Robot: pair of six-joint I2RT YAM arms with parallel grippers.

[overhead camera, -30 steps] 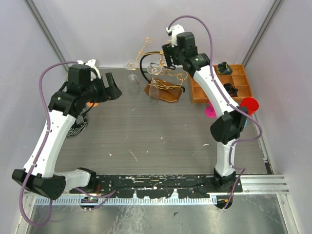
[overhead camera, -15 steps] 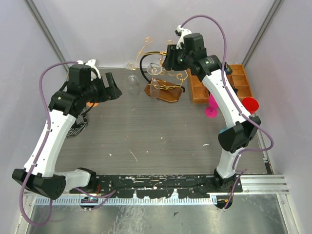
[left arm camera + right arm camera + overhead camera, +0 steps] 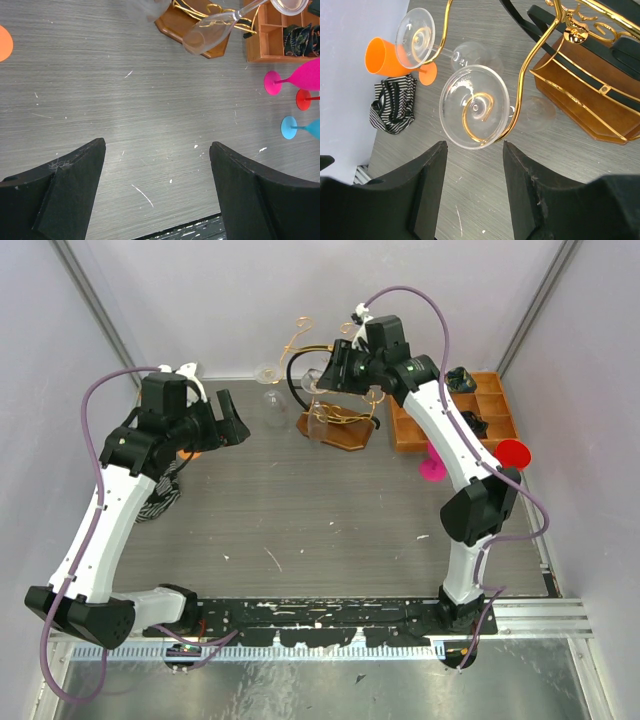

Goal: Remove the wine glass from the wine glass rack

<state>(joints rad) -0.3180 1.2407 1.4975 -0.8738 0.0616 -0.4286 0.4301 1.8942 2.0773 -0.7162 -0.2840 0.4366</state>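
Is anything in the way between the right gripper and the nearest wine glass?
Nothing visible. The right gripper faces the wine glass directly; only the rack's gold wire, which holds it, curls across its foot.

White arms (image 3: 100, 510), black joints (image 3: 478, 512), purple cables (image 3: 92, 415); pincers (image 3: 157, 190) (image 3: 472, 195) seemingly black.

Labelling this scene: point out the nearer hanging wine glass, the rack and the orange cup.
wine glass (image 3: 475, 82): right wrist view, round foot.
wine glass rack (image 3: 580, 57): right wrist view, wooden base.
orange cup (image 3: 382, 57): right wrist view, wall.
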